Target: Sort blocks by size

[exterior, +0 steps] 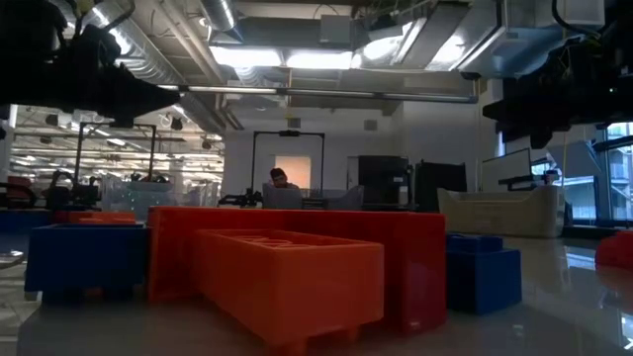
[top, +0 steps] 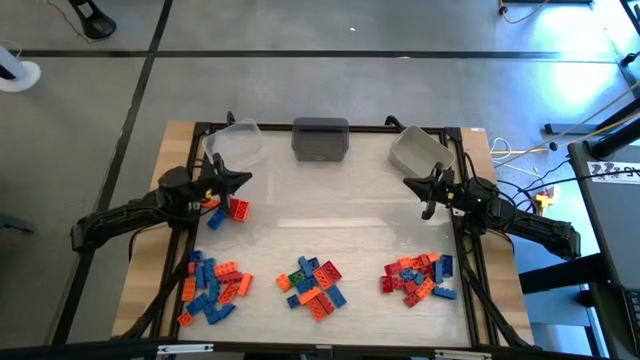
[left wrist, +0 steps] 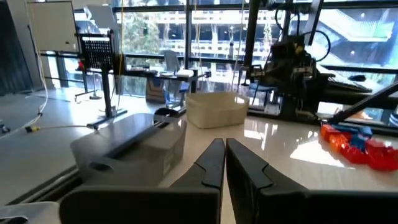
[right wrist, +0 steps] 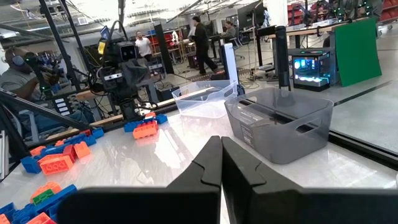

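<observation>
**Bricks in four groups, both grippers closed and empty**

Bricks, small studded plastic ones in red, orange, blue and a little green, lie on the pale table (top: 350, 215) in four groups. Three heaps sit along the near edge: a left heap (top: 213, 283) mostly blue and orange, a middle heap (top: 313, 284) with the green pieces in it, and a right heap (top: 418, 277) mostly red and orange. A smaller cluster of red, orange and blue bricks (top: 228, 211) lies farther back on the left, just beside the left arm's tip. From table height a big red brick (exterior: 326, 247) and an orange one (exterior: 292, 282) fill the foreground; which heap they belong to is hard to say.

The left gripper (top: 243, 180) hovers above the table's left side near that small cluster, fingers pressed together, holding nothing. The right gripper (top: 412, 183) hangs over the right side, well apart from the right heap, its fingers likewise together and empty.

Along the far edge stand three plastic bins: a clear one (top: 238, 141) on the left, a grey one (top: 321, 138) in the middle and a beige one (top: 419, 150) on the right.
</observation>
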Controlling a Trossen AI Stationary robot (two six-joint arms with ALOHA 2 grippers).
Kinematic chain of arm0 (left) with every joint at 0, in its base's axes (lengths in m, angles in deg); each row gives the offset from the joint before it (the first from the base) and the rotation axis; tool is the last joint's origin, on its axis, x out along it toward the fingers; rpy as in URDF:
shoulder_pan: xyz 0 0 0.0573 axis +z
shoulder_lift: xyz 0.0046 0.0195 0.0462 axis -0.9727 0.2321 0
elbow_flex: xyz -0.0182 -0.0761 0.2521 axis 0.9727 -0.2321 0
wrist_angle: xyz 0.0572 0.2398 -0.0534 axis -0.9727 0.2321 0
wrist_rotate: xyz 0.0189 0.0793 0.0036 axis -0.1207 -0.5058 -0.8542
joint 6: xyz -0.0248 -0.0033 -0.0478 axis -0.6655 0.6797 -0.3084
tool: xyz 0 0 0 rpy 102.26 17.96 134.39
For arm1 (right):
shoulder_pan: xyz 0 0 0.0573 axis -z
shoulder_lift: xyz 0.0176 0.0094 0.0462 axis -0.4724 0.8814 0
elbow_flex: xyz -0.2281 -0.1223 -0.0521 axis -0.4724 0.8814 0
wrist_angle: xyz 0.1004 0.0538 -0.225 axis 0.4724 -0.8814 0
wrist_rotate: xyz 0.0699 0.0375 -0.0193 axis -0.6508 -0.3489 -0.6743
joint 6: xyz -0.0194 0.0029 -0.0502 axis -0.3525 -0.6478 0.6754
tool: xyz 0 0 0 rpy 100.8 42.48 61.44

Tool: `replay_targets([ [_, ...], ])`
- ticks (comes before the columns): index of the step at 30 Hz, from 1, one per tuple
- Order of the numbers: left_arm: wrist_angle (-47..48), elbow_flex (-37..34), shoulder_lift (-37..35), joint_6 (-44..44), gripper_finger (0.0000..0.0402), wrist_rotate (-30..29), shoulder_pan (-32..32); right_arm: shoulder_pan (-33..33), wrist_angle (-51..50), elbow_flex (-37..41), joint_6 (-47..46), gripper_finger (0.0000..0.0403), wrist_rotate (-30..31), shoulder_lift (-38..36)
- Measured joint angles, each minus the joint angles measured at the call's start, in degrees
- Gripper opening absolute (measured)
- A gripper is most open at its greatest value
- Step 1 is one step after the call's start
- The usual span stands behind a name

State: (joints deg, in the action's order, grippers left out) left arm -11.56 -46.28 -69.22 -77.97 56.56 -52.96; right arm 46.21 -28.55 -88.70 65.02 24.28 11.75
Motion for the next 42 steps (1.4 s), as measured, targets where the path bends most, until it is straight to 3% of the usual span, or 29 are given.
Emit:
replay_targets([
  [4, -0.85, 0.0, 0.0, -0.5, 0.0005, 0.0, 0.0, 0.01, 0.03, 0.0, 0.0, 0.0005, -0.01, 0.0],
  [9, -4.56, 0.0, 0.0, -13.08, 0.0005, 0.0, 0.0, 0.0, 1.45, -0.3, 0.02, 0.0005, 0.15, 0.0],
  [15, -8.23, 0.58, 0.02, -13.22, 0.0005, 4.82, -0.3, 0.02, 4.79, -0.49, 1.23, 0.0005, 3.31, 0.02],
  [19, -8.26, 2.62, 2.81, -12.24, 0.0005, 5.01, -3.14, 0.02, 8.01, -0.52, 3.61, 0.0005, 4.54, 0.0],
  [24, -8.02, 7.95, 12.64, -9.9, 0.0005, 2.7, -9.12, 0.02, 12.88, -0.56, 4.9, 0.0005, 1.62, 0.02],
  [32, -6.39, 21.15, 35.46, -4.16, 0.0005, -2.05, -21.16, 0.01, 17.44, -0.62, 7.72, 0.0005, -0.03, 0.02],
  [42, 9.09, 39.71, 56.88, -2.21, 0.0005, -5.79, -31.36, -0.04, 21.85, -0.79, 7.89, 0.0005, -10.88, 1.94],
])
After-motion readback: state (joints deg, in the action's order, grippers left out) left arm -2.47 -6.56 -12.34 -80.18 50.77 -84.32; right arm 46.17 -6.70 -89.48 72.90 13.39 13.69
